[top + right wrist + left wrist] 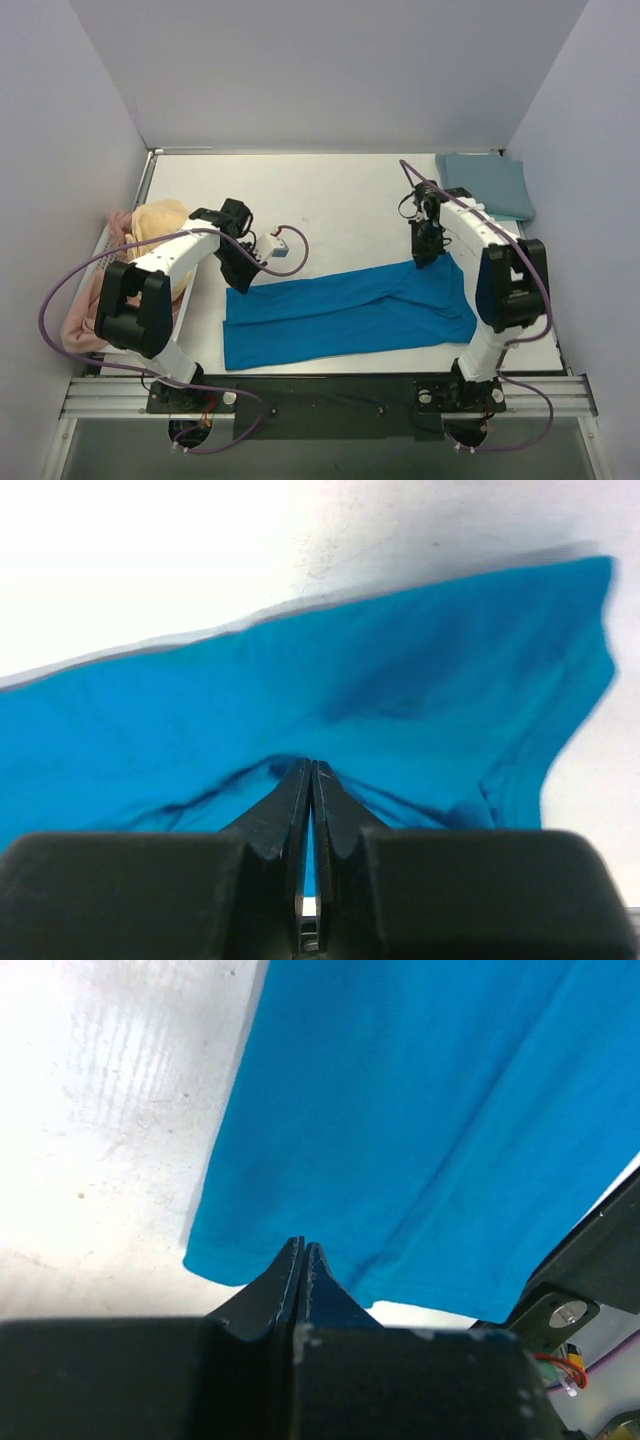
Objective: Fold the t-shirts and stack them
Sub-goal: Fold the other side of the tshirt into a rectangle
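The bright blue t-shirt (350,310) lies as a long folded strip across the near part of the table. My left gripper (240,282) is shut over the strip's far left corner. In the left wrist view the tips (303,1245) meet at the edge of the flat blue cloth (420,1110), with no cloth seen between them. My right gripper (424,260) is at the far right edge. In the right wrist view it (311,765) is shut on puckered blue cloth (300,700). A folded dull teal t-shirt (485,185) lies at the back right.
A pale yellow-orange shirt (160,222) and a dusty pink one (85,325) lie bunched at the table's left edge beside my left arm. White walls close in the table (330,200) on three sides. A metal rail (330,395) runs along the front.
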You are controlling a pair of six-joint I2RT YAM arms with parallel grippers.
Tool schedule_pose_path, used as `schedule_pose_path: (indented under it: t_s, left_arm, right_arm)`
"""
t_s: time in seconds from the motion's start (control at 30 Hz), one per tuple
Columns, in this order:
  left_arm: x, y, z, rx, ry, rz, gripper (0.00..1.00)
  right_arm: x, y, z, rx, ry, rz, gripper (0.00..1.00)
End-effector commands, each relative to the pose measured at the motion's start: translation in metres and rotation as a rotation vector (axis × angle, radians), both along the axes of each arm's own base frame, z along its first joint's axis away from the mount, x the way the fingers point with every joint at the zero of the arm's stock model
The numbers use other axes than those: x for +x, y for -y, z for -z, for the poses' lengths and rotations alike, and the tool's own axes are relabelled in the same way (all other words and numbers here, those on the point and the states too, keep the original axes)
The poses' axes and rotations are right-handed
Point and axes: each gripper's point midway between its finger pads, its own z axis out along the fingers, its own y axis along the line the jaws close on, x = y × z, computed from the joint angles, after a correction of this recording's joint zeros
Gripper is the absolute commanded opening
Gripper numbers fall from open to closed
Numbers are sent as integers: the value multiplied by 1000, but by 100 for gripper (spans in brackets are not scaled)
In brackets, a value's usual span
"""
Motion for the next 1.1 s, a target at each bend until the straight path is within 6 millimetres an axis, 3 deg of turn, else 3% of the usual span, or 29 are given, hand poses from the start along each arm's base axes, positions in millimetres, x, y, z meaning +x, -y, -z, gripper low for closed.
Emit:
schedule_pose_path:
  t_s: [0.0,0.13,0.37,0.47,0.63,0.73,0.8,0.87,0.9,0.97,1.03,1.07]
  left_arm:
    - [4,-6,24,41,35,-59,0]
    - [-3,-18,43,99,16,-66,0]
    - [-6,-26,54,136,4,-62,0]
    - [1,-27,53,139,15,-57,0]
    - [9,-28,48,154,41,-41,0]
    - [16,-26,42,151,58,-31,1]
    - [23,-18,30,122,73,-17,9]
    - [33,8,8,7,107,7,21]
    - [46,23,-9,-37,154,26,29]
    - [63,54,-35,-156,217,65,34]
    - [68,104,-59,-264,273,174,41]
    - [67,122,-60,-303,265,211,42]
  right_arm:
    - [-8,-2,23,-4,-103,-44,0]
    - [-24,-10,40,43,-182,-79,0]
    - [-73,-24,37,114,-226,-48,0]
    - [-95,-27,39,108,-271,-54,0]
    - [-119,-42,27,112,-307,-92,0]
    - [-139,-37,22,80,-379,-97,0]
    - [-136,-32,9,64,-340,-96,0]
    - [-118,-18,-9,54,-244,-34,0]
    - [-108,-13,-15,59,-205,16,0]
    - [-93,8,-20,108,-146,172,2]
    - [-84,32,-17,117,-103,294,6]
    - [-80,45,-16,136,-89,378,10]
